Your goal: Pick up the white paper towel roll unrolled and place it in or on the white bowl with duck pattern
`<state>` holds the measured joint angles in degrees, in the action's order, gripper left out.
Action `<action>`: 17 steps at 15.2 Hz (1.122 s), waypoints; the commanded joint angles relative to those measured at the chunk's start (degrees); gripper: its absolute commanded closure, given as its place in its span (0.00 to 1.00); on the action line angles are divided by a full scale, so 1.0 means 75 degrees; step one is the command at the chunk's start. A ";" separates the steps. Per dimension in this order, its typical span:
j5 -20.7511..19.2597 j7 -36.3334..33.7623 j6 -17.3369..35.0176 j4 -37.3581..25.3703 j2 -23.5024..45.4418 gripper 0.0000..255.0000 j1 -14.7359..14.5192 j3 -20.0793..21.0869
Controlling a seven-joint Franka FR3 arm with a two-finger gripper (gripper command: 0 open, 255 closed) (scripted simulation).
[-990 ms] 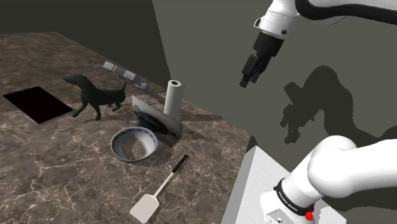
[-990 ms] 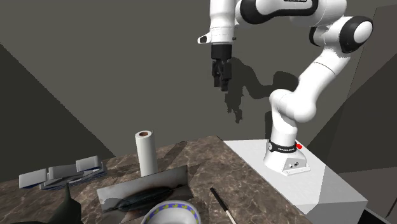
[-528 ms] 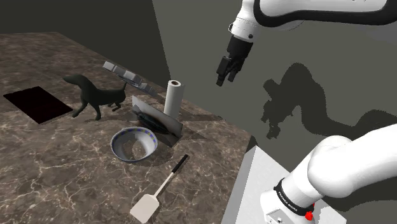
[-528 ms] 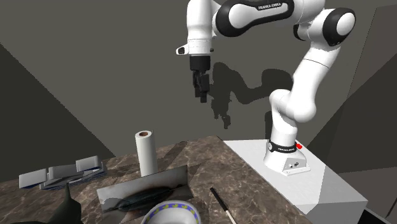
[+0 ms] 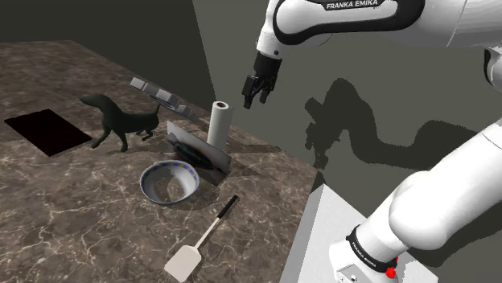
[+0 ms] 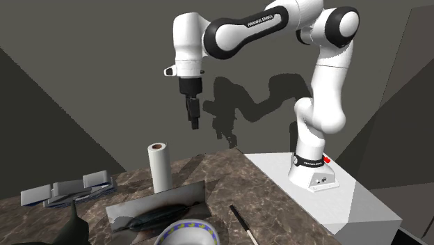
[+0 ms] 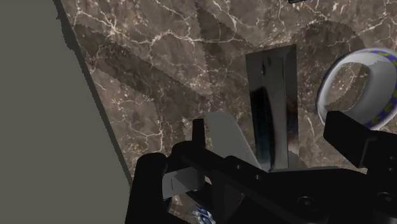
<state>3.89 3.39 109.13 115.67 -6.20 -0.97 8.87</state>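
The white paper towel roll (image 5: 218,125) stands upright near the counter's back edge, close to the wall; it also shows in the second exterior view (image 6: 160,167). From the hand camera the roll (image 7: 222,143) lies below, between the spread fingers (image 7: 151,191). The white bowl with a blue-patterned rim (image 5: 170,182) (image 7: 348,79) sits in front of the roll, nearer the counter's middle. My black gripper (image 5: 256,96) (image 6: 194,122) hangs open and empty in the air, above the roll and a little to the shoulder view's right of it.
A grey upright tray with a dark object on it (image 5: 199,151) stands between roll and bowl. A black animal figure (image 5: 121,120), grey flat pieces (image 5: 159,94), a spatula (image 5: 201,239) and a flat black rectangular object (image 5: 47,131) share the marble counter. The wall rises right behind the roll.
The arm has swung toward the shoulder view's left, carrying the gripper from over the stand's side to just above the paper towel roll. Nothing on the counter moved.
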 commanded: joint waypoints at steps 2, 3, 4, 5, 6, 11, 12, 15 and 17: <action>-0.0146 -0.0064 0.0191 -0.0692 0.0888 0.00 -0.0044 0.0074; -0.0201 -0.0083 0.0236 -0.0943 0.1190 0.00 -0.0062 0.0092; -0.0258 -0.0102 0.0272 -0.1206 0.1494 0.00 -0.0084 0.0108; -0.0316 -0.0121 0.0297 -0.1480 0.1800 0.00 -0.0109 0.0120; -0.0376 -0.0139 0.0312 -0.1768 0.2108 0.00 -0.0137 0.0130; -0.0511 -0.0180 0.0497 -0.2282 0.2822 0.00 -0.0214 0.0142; -0.0516 -0.0183 0.0591 -0.2213 0.2847 0.00 -0.0217 0.0141; -0.0531 -0.0192 0.0872 -0.2016 0.2932 0.00 -0.0226 0.0139; -0.0539 -0.0198 0.1018 -0.1918 0.2980 0.00 -0.0231 0.0138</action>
<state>-0.10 1.98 116.41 101.20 15.91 -2.65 9.90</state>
